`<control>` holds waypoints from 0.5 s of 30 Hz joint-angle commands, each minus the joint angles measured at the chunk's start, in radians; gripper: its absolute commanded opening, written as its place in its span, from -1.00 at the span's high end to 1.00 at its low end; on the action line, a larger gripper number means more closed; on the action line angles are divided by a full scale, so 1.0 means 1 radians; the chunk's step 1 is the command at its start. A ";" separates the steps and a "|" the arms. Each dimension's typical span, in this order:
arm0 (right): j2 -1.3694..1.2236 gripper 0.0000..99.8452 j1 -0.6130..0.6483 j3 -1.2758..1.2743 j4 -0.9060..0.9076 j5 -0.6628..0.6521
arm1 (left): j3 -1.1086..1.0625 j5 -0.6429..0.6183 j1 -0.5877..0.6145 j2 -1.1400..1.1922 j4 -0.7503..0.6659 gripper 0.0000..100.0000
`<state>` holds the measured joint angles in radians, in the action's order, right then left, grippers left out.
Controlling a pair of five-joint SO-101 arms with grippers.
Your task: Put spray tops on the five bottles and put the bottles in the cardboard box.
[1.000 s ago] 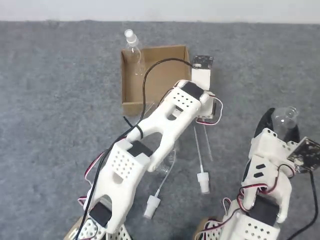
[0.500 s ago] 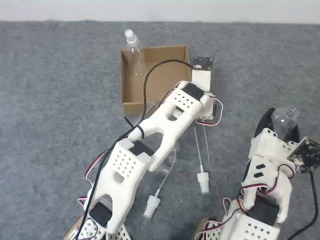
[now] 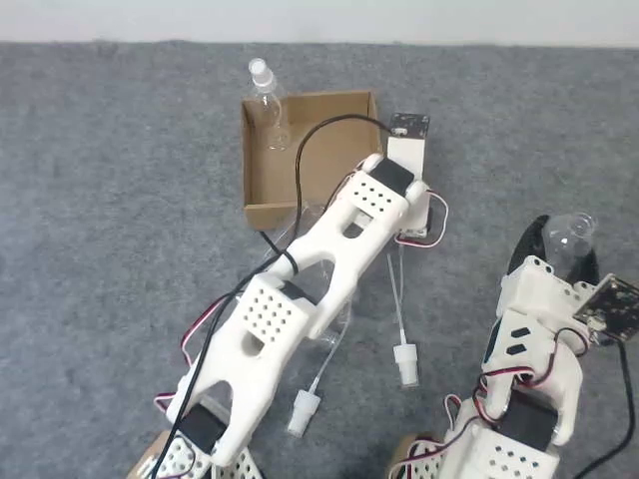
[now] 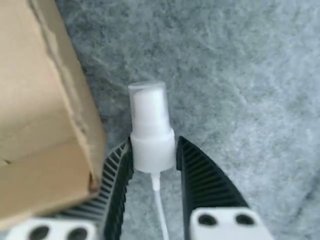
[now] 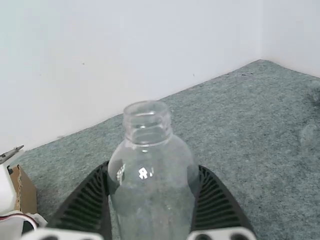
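Left gripper (image 4: 152,152) pinching spray top (image 4: 149,120) at collar, just beside cardboard box (image 4: 45,115); dip tube left free. Right gripper (image 5: 150,187) clamped on open bottle (image 5: 146,130), upright, neck exposed, probably ready for top.

The spray top (image 4: 150,120) in the left gripper (image 4: 153,146) loses its tube at the picture's edge, toward the palm. The bottle (image 5: 148,150) in the right gripper (image 5: 152,172) is cut off below its shoulder. The left arm (image 3: 344,225) half-hides a clear object (image 3: 337,329).

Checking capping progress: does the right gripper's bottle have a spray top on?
No, the bottle in the right gripper shows a bare open neck.
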<state>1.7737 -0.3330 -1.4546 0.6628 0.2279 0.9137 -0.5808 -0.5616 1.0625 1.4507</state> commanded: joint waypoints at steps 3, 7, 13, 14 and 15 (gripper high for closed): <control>0.024 0.99 -0.012 0.015 -0.004 0.008 | 0.228 -0.002 -0.003 0.069 0.135 0.91; 0.024 0.99 -0.012 0.015 -0.004 0.008 | 0.387 -0.002 -0.009 0.107 0.239 0.91; 0.024 0.99 -0.010 0.015 -0.004 0.008 | 0.545 0.000 -0.015 0.141 0.307 0.91; 0.024 0.99 -0.010 0.015 -0.004 0.008 | 0.545 0.000 -0.014 0.141 0.307 0.91; 0.024 0.99 -0.010 0.015 -0.004 0.008 | 0.545 0.000 -0.015 0.141 0.307 0.91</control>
<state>1.7737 -0.3330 -1.4546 0.6628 0.2279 1.3955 -0.5792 -0.5754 1.2267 1.7146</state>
